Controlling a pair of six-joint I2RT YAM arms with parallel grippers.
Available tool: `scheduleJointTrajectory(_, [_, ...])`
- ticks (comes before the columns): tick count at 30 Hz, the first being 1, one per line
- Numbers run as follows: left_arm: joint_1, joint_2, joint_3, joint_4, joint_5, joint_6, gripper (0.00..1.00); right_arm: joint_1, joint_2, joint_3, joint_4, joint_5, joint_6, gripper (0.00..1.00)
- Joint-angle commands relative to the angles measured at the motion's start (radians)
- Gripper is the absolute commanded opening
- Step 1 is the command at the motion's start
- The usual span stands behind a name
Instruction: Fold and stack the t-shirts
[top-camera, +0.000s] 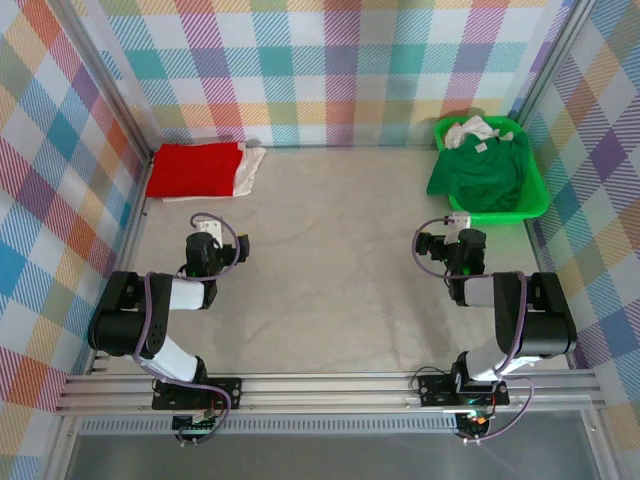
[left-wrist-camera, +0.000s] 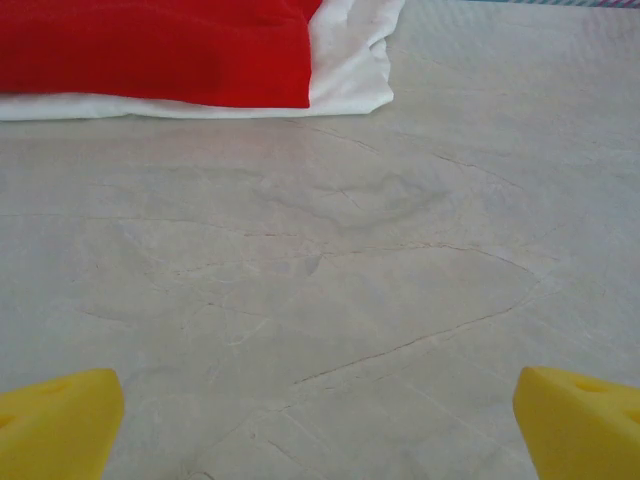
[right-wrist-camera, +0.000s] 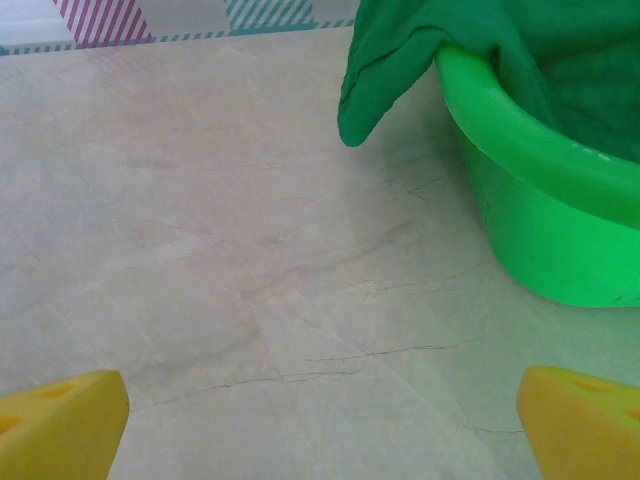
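Shirts sit in two places. At 10 o'clock on the pale marble-patterned table (top-camera: 340, 260), in the far-left corner, lies a red folded cotton t-shirt (top-camera: 193, 170). It rests flat on top of a white cotton t-shirt (top-camera: 250, 168), whose edge sticks out on its 3 o'clock side.

At 2 o'clock, in the far-right corner, stands a bright green plastic tray (top-camera: 537, 205). Heaped unfolded in it is a dark green cotton t-shirt (top-camera: 480, 172), with one fold draped over the rim at the tray's 9 o'clock side and hanging outside the wall. A crumpled white t-shirt (top-camera: 470, 130) lies in the tray at 12 o'clock of the green one, touching it.

At 9 o'clock of table centre the left gripper (top-camera: 205, 224) points toward 12, jaws spread wide, nothing between them. Its yellow fingertips (left-wrist-camera: 55, 425) frame bare table, and the red-on-white stack is ahead at 11 o'clock, well apart.

At 3 o'clock of centre the right gripper (top-camera: 457, 222) also points toward 12, jaws wide apart and empty. The tray is near at its 1 o'clock, not touching.
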Motion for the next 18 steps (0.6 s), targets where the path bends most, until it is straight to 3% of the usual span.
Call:
scheduleJointTrajectory(1, [0.007,0.002,0.014,0.008,0.001,-0.004,1.00,0.004,0.006,0.015,0.032,-0.017,-0.003,1.00])
scheduleJointTrajectory(18, [0.010,0.002,0.015,0.006,0.006,-0.007,1.00,0.005,0.007,0.017,0.028,-0.019,-0.003,1.00])
